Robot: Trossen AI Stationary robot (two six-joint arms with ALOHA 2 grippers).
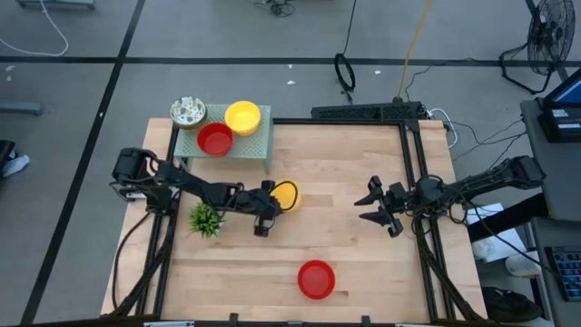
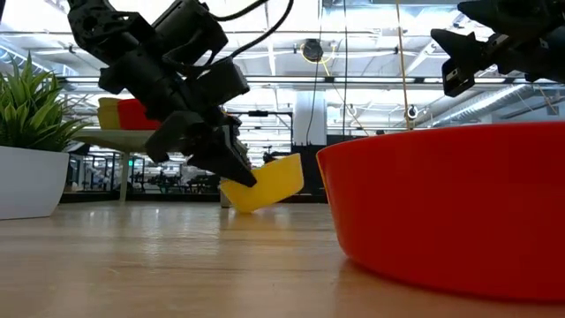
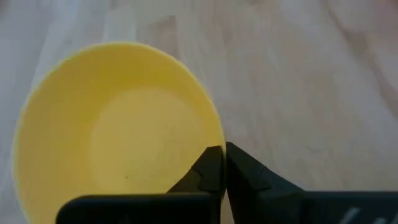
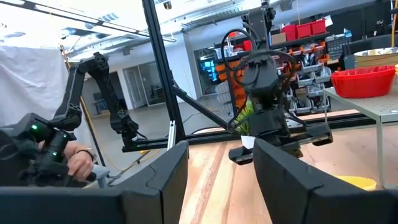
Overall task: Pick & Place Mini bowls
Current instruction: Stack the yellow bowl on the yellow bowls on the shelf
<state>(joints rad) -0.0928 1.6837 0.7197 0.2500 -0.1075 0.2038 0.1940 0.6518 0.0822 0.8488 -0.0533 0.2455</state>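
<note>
A yellow mini bowl (image 1: 287,193) sits tilted in my left gripper (image 1: 275,202), which is shut on it near the table's middle; the low view shows the same bowl (image 2: 265,184) tipped only partway. A red mini bowl (image 1: 316,279) rests on its base near the table's near edge and fills the low view (image 2: 450,203). On the pale green rack (image 1: 257,146) stand a red bowl (image 1: 215,140) and a yellow bowl (image 1: 242,116); a speckled white bowl (image 1: 187,112) sits at its far left corner. My right gripper (image 1: 365,203) hangs open above the table's right part, touching nothing. My left gripper pinches the yellow bowl's rim (image 3: 217,134), one finger (image 3: 205,171) inside the bowl and the other finger (image 3: 249,174) outside its wall. The fingers slant down from the table's left. The bowl is tilted; whether its lower edge (image 2: 240,207) touches the table I cannot tell.
A small green plant (image 1: 206,219) in a white pot stands just to the near left of my left gripper. The rack stands at the table's far left. Dark frame rails (image 1: 413,163) run along the table's far and right edges. A person's hand (image 4: 78,163) shows beyond the table.
</note>
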